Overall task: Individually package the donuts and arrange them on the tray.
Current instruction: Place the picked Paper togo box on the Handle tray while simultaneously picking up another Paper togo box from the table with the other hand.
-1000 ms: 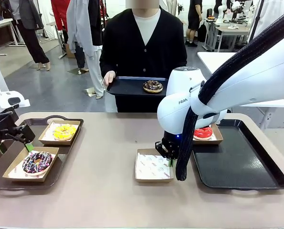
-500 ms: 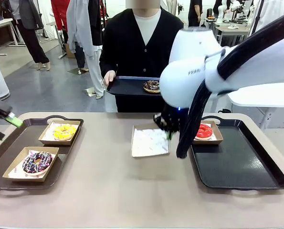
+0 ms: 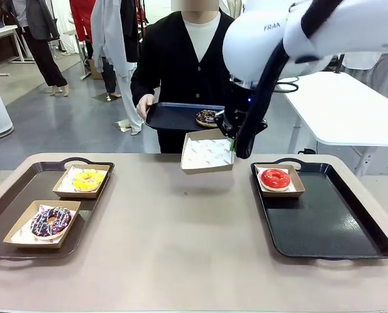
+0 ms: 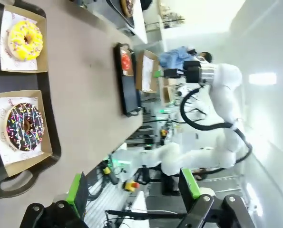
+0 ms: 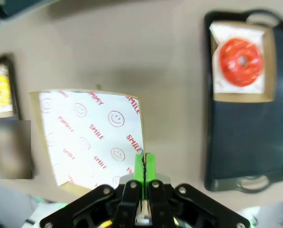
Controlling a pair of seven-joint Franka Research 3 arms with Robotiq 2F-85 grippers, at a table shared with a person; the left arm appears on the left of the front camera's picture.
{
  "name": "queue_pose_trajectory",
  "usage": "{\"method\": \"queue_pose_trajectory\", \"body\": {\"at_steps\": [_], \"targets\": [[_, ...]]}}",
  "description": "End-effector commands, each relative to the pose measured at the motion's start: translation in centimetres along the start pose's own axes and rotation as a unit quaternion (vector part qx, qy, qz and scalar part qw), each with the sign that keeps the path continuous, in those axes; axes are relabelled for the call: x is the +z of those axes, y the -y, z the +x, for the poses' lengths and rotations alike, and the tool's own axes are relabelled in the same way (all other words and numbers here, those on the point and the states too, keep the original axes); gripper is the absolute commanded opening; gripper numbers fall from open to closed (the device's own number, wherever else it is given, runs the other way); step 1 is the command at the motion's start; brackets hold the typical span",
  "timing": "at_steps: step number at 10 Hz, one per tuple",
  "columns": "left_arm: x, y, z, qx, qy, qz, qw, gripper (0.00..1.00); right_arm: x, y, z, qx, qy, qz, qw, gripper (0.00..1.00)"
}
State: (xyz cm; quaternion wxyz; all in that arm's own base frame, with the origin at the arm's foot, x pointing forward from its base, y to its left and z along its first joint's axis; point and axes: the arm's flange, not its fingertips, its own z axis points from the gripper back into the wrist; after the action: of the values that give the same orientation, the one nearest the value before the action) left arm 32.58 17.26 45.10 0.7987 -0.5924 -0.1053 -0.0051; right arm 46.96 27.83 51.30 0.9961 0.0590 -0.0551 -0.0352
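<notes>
My right gripper is shut on the edge of an empty paper-lined box, held in the air above the table's far side. Just behind it a person holds a dark tray with a dark chocolate donut on it. The red donut lies in a box on the right black tray. The yellow donut and the sprinkled chocolate donut lie in boxes on the left tray. My left gripper is open and holds nothing.
Bare tan tabletop lies between the two trays. Most of the right tray in front of the red donut's box is bare. Other people and tables stand in the room behind the person.
My right arm has lifted the empty box off the table, up and toward the person's tray. The left arm has drawn back out of the front view to the left.
</notes>
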Motion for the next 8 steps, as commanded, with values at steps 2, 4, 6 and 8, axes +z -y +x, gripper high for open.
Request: {"method": "queue_pose_trajectory", "body": {"at_steps": [2,4,6,8], "targets": [[0.0,-2.7,2.6,0.019,-0.016,-0.026,0.999,1.0,0.1,-1.5,5.6,0.028,-0.062,0.0,0.998,0.0],[1.0,-2.5,2.6,0.02,-0.008,-0.027,0.999,1.0,-0.6,-2.0,8.0,0.023,-0.089,-0.011,0.996,0.0],[0.6,-2.6,3.1,0.018,-0.009,-0.035,0.999,1.0,-1.8,-1.9,9.7,0.007,-0.092,-0.042,0.995,0.0],[0.5,-2.6,3.2,0.008,-0.015,-0.032,0.999,1.0,-3.0,-1.8,10.8,0.007,-0.095,-0.043,0.995,0.0]]}}
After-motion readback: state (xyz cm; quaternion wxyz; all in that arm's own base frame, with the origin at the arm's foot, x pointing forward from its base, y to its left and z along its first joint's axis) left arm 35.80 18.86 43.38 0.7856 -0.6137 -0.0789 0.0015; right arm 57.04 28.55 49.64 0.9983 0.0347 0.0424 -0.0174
